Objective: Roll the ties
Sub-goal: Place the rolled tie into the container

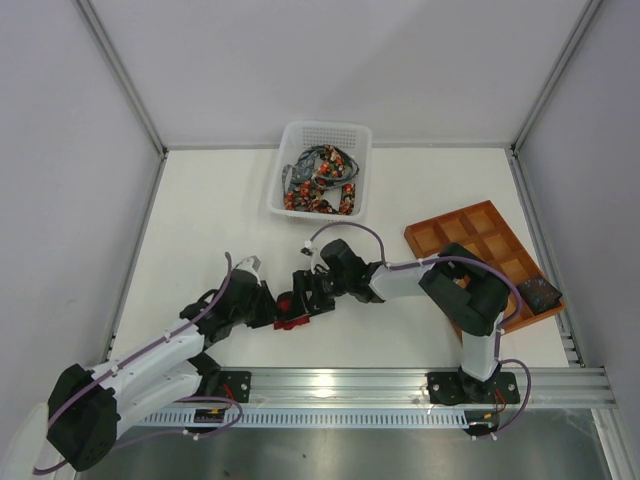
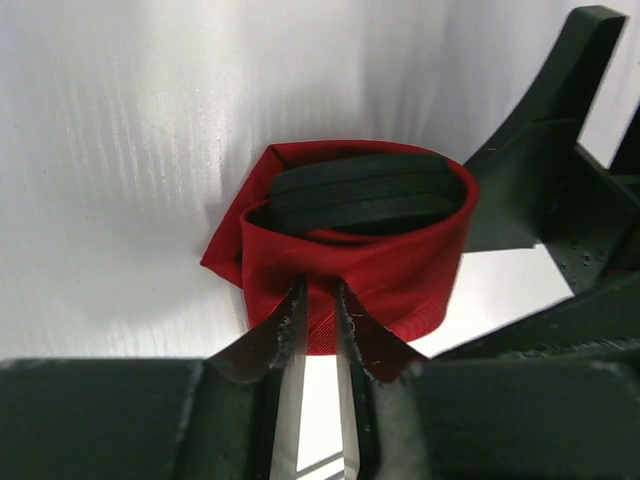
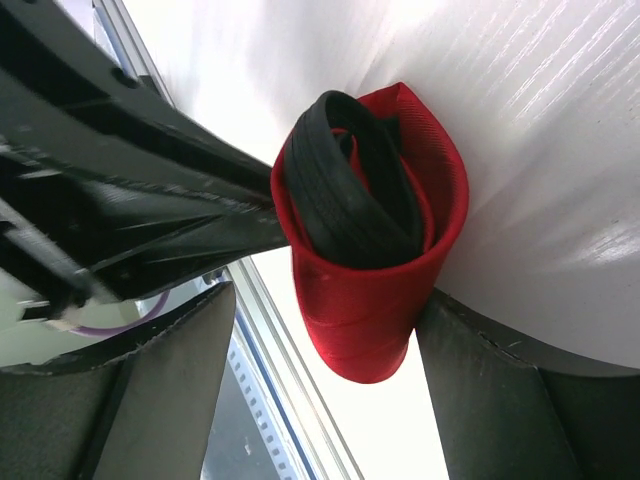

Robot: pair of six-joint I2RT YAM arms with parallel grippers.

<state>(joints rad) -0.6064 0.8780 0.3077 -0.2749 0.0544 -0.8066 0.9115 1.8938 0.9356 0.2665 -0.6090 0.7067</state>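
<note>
Near the middle of the desk [image 1: 200, 220], close to its front edge: a red tie [image 1: 292, 322], rolled into a short open cylinder and standing on end. Inside the red outer wall, a black band coiled in several turns. One flat corner of red cloth poking out at the base, lying on the desk.

Just left of the red tie: the left tool [image 1: 272, 308], narrowed to a slim gap. Both fingertips [image 2: 291, 325] set against the lower outer wall of the roll. Cloth pinched between them or not: cannot tell.

Just right of the red tie: the right tool [image 1: 308, 292], spread wide and straddling the roll. One finger [image 3: 480, 390] touching the red wall, the other just off it, with a strip of bare desk between.

Well beyond the red tie, at the back edge: a white basket [image 1: 325, 126] holding a tangle of dark dotted ties [image 1: 320, 180], red-orange on black.

Right of the red tie and a little beyond: an orange-brown tray [image 1: 470, 225], lying askew. In its near right corner compartment, well apart from the red tie, a small dark bundle [image 1: 540, 293], too small to make out further.
</note>
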